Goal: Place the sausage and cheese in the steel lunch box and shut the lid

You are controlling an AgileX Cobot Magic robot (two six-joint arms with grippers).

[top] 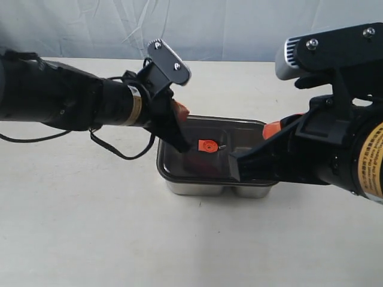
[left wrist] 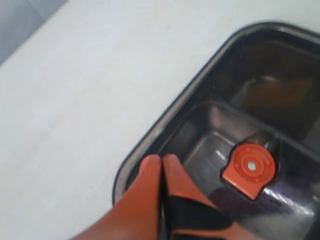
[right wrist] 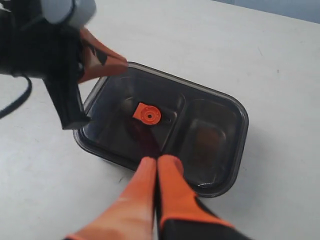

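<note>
**Steel lunch box lidded, both sets of fingers shut over it**

Steel lunch box (top: 197, 189) stands near the middle of the pale table (top: 90, 233). From where the exterior view looks, its shiny wall shows only as a strip along the near side. The lid (top: 242, 136) lies on top of it, dark and see-through with a black rim. It covers both compartments, and the orange valve tab (top: 207, 145) sits at its centre. I cannot tell whether the lid is pressed home all the way round.

Through the lid a reddish shape, the sausage (top: 194, 162), lies in the compartment on the left arm's side. An orange-brown patch, the cheese (right wrist: 206, 136), shows in the other compartment, on the right arm's side. Both are dimmed by the dark plastic, so their outlines are hard to make out.

The left fingers (left wrist: 162, 165) are pressed flat together with nothing between them. Their orange tips are at one corner of the lid, just inside the rim. I cannot judge whether they touch it.

The right fingers (right wrist: 156, 165) are likewise closed tip to tip and empty. They point in from the opposite side, with the tips towards the lid's end on the right arm's side, away from the valve tab. They hang well above the lid.

The two arms reach in from either side of the table, with the box between them.
</note>
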